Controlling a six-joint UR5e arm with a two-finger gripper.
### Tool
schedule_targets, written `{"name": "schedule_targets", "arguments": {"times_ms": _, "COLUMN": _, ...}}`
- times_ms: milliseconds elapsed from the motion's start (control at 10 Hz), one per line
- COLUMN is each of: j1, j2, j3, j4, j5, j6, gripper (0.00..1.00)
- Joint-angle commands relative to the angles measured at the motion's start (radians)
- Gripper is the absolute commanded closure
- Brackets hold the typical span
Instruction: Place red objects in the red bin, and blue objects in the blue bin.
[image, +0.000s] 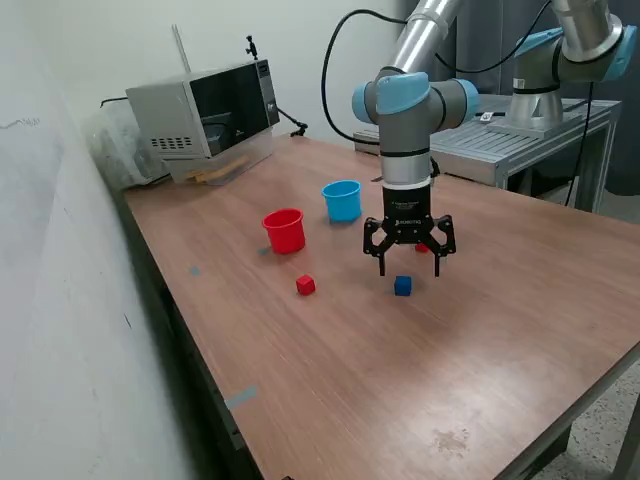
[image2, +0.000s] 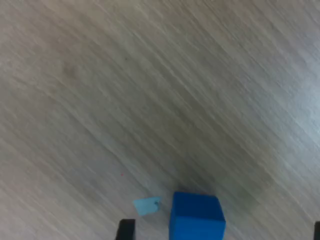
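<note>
Blue cube (image: 402, 286) sits on the table (image: 480, 340) just below & a bit toward the viewer from the claw (image: 409, 262); claw hangs w/ fingers spread, empty; blue cup (image: 342, 200) lies beyond, toward the exterior view's left.

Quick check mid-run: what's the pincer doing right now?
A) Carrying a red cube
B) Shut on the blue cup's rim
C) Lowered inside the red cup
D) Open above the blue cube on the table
D: the pincer hangs open and empty just above the blue cube, which rests on the table.
</note>
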Motion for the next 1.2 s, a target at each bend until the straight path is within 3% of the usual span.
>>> {"name": "schedule_targets", "arguments": {"times_ms": 0, "j1": 0.0, "j2": 0.0, "j3": -0.002, "j4": -0.003, "j5": 0.005, "j6": 0.0, "gripper": 0.0}}
{"name": "schedule_targets", "arguments": {"times_ms": 900, "j1": 0.0, "j2": 0.022, "j3": -0.016, "j4": -0.047, "j5": 0.001, "j6": 0.021, "gripper": 0.0}}
{"name": "schedule_targets", "arguments": {"times_ms": 1000, "j1": 0.0, "j2": 0.023, "j3": -0.017, "j4": -0.047, "j5": 0.001, "j6": 0.023, "gripper": 1.0}}
{"name": "schedule_targets", "arguments": {"times_ms": 1100, "j1": 0.0, "j2": 0.023, "j3": -0.016, "j4": -0.047, "j5": -0.001, "j6": 0.026, "gripper": 1.0}}
